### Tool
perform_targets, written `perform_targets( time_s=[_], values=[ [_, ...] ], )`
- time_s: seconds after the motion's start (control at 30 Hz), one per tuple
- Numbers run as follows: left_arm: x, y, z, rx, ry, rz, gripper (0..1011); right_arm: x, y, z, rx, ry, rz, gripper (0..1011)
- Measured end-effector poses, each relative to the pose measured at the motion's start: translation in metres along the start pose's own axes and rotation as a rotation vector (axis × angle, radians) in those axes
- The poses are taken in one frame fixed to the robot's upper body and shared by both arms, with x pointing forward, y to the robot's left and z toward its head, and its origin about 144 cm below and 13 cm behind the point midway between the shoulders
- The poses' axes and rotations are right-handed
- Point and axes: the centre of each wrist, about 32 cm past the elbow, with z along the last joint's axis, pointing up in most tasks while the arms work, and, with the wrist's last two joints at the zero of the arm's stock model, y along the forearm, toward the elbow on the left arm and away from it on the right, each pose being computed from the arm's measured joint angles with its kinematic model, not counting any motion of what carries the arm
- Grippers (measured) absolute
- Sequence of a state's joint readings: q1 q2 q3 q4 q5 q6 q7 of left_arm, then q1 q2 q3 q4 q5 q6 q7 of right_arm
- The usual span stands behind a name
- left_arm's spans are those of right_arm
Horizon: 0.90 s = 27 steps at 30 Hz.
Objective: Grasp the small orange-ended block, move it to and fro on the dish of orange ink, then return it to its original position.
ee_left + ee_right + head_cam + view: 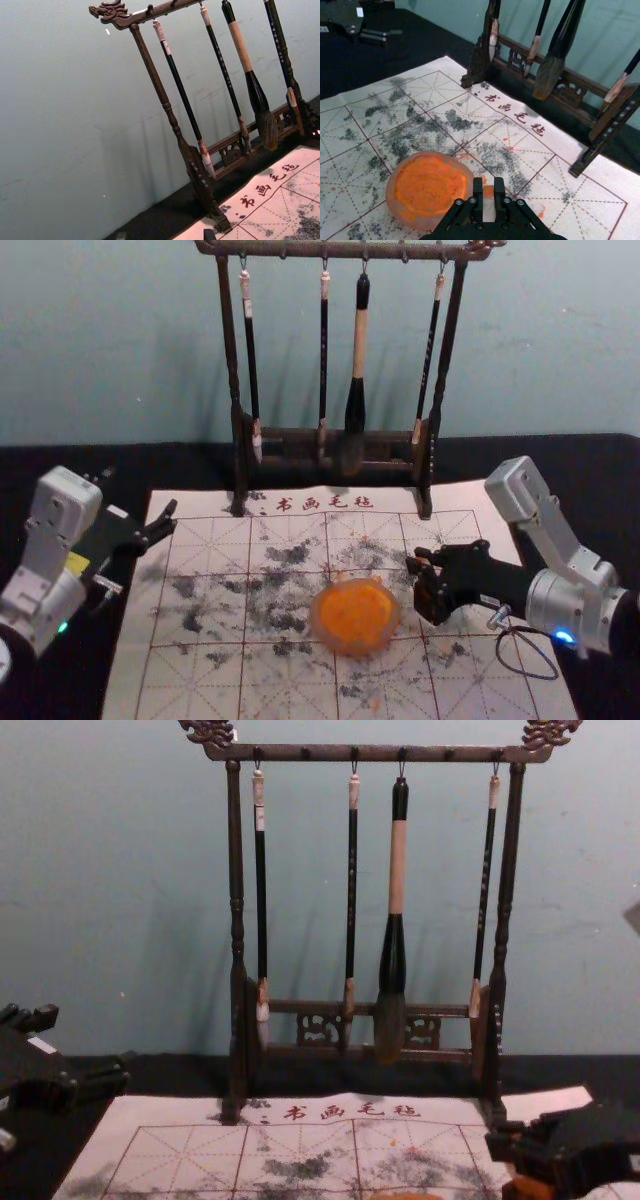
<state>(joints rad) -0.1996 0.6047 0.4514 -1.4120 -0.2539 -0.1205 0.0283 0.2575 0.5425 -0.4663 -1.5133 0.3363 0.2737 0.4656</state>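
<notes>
Blue-green wall stands behind the dark table. I've got my right gripper shut tight on the little block, near the orange ink dish. My left gripper sits by the mat's left edge, jaws wide apart.

Block: orange
Ink: orange
Dish: milky rim
Mat: white, red grid, dashed lines, black smudges
Rack: dark brown
Thickest brush: black and tan
Surface: black
Wall: blue-green

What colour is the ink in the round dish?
Orange; the head view shows the ink best.
</notes>
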Motion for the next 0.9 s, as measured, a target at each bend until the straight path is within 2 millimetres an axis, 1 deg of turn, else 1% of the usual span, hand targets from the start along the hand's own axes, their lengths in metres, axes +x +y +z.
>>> perform_targets(
  time_s=[0.57, 0.73, 0.9],
  values=[
    [0.000, 0.000, 0.000, 0.000, 0.000, 0.000, 1001, -0.002, -0.015, 0.008, 0.106, 0.051, -0.027, 88],
    [0.000, 0.000, 0.000, 0.000, 0.000, 0.000, 1001, -0.003, -0.016, 0.007, 0.159, 0.075, -0.026, 88],
    [0.000, 0.000, 0.000, 0.000, 0.000, 0.000, 1001, -0.005, -0.012, 0.004, 0.238, 0.090, -0.011, 88]
  ],
)
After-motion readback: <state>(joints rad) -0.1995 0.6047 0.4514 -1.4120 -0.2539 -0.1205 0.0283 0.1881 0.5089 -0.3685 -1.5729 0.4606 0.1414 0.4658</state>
